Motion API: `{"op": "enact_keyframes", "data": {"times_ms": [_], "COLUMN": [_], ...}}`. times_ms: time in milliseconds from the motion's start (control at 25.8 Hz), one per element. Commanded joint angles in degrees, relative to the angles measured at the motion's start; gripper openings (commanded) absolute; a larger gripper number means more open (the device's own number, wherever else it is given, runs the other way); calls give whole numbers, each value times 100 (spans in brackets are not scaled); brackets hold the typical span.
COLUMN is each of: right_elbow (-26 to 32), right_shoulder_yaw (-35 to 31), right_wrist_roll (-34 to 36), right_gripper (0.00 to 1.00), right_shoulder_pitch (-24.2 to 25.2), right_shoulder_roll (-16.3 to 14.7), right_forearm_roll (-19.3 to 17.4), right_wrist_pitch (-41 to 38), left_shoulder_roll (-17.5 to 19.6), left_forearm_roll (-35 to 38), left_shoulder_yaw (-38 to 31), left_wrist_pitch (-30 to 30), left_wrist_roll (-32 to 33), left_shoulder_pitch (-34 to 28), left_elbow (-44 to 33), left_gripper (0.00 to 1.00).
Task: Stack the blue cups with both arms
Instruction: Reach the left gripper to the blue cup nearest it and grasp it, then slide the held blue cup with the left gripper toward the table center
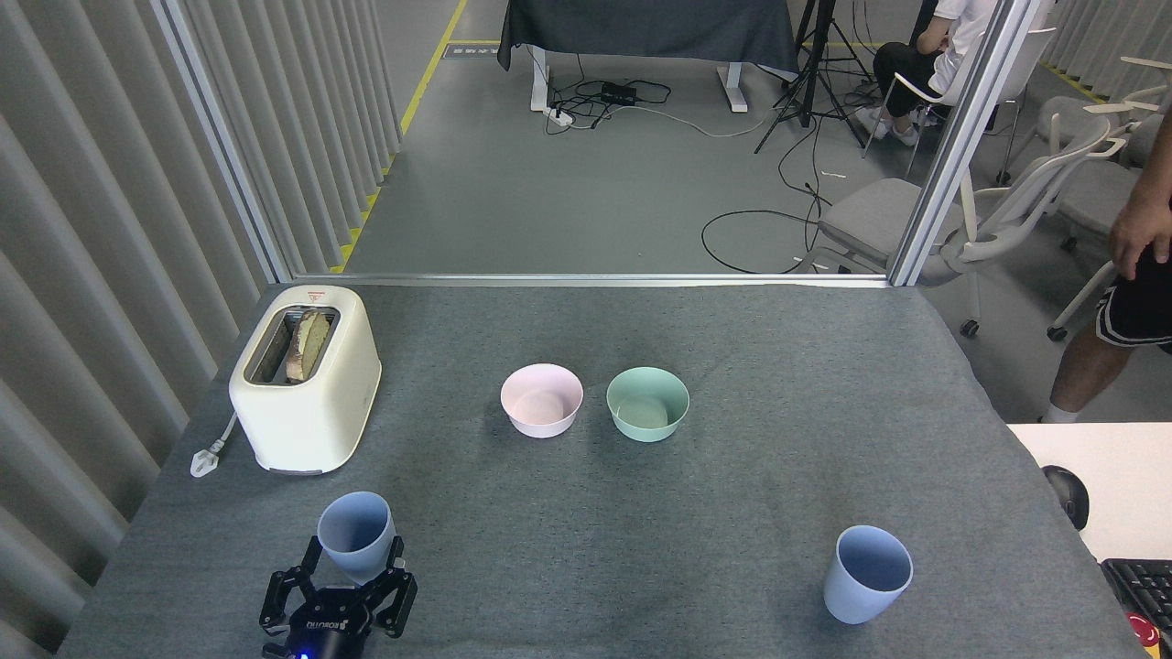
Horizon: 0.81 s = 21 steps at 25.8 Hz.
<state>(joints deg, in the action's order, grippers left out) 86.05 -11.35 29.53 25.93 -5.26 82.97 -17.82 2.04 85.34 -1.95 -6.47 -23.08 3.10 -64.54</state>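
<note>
Left pincer (355, 552) spread apart around near-edge blue cup (356, 535); open cloth rightward.

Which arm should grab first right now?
Left. The left gripper is open with its fingers flanking the near-left blue cup. The right gripper is out of view, and the right blue cup stands untouched.
</note>
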Motion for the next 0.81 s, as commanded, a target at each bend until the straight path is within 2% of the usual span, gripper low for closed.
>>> {"op": "enact_keyframes", "data": {"times_ms": [0,271,387,465,658,775], "right_elbow": [-1,-80,-80,-80,-88,-88], "right_shoulder_yaw": [10,19,54,54,63,98], "right_wrist_roll": [26,44,44,44,53,44], "right_gripper": [100,100,100,100,100,100], "right_shoulder_pitch": [0,9,17,17,17,17], "right_shoulder_roll": [-1,-1,-1,-1,-1,-1], "right_forearm_roll": [9,9,9,9,9,9], "right_wrist_pitch": [-2,-2,-2,-2,-2,7], "left_shoulder_roll": [-2,-20,-28,-28,-46,-72], "left_forearm_roll": [0,-9,-9,-9,-9,0], "left_shoulder_yaw": [1,1,1,10,282,1074], "left_wrist_pitch": [-4,-12,-65,-91,-311,-381], "left_wrist_roll": [-3,-3,-3,-3,-3,-12], "left_shoulder_pitch": [200,464,473,481,499,666], "left_elbow": [240,503,538,530,99,20], "left_gripper": [99,98,74,63,64,67]}}
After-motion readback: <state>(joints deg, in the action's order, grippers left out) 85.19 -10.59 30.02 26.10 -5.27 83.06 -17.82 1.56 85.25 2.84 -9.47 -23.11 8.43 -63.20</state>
